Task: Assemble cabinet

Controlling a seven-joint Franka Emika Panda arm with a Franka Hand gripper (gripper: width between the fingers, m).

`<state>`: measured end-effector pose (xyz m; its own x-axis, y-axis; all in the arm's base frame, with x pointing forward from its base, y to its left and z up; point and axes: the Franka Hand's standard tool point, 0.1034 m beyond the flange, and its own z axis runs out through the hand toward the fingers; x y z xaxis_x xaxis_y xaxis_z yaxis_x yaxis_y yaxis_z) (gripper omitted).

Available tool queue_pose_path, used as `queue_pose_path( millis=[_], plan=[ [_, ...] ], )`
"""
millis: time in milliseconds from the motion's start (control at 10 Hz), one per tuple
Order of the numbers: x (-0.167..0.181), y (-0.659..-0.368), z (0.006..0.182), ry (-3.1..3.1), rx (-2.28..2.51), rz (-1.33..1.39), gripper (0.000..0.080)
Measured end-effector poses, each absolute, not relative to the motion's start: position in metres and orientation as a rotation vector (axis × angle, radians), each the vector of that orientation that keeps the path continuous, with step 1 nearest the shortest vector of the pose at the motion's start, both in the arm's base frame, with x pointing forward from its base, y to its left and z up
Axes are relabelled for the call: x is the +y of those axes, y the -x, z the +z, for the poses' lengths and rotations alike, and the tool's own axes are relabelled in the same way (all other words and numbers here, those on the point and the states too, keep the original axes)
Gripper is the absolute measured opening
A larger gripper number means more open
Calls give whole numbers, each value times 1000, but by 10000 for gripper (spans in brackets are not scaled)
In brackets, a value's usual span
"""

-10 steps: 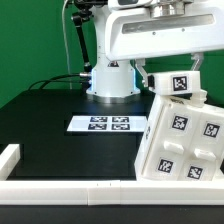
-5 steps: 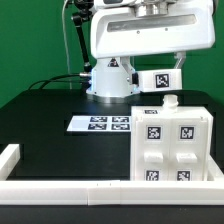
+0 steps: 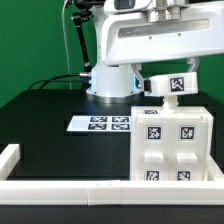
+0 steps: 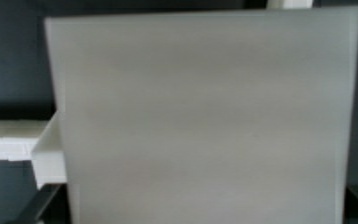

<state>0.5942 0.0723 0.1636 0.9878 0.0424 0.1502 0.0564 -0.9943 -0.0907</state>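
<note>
The cabinet body [image 3: 172,145] is a white box standing upright at the exterior view's right, with several black-and-white tags on its near face. Just above its top, a smaller white block [image 3: 170,86] with one tag hangs under the arm. The gripper fingers show below the arm's white housing in that view. In the wrist view, a flat white face of the block [image 4: 202,110] fills most of the picture. The gripper [image 4: 202,205] straddles it, with a dark finger [image 4: 41,203] showing at one edge. The jaws appear shut on the block.
The marker board [image 3: 102,124] lies flat on the black table in the middle. Low white border rails run along the front [image 3: 70,190] and the exterior view's left [image 3: 10,156]. The robot base [image 3: 112,82] stands behind. A white piece [image 4: 12,138] shows beside the block in the wrist view.
A second ago the cabinet body leaned toward the exterior view's right; now it stands upright. The arm with the tagged block shifted left, then slightly back right and lower over the body's top.
</note>
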Motion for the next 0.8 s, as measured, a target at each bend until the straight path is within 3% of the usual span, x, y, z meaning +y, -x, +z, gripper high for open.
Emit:
queue_pose_path(
  millis=[600,800],
  plan=[
    [77,-600,163,3036,-78,-181,561],
    [78,-605,154,3035,-49,-144,561]
  ],
)
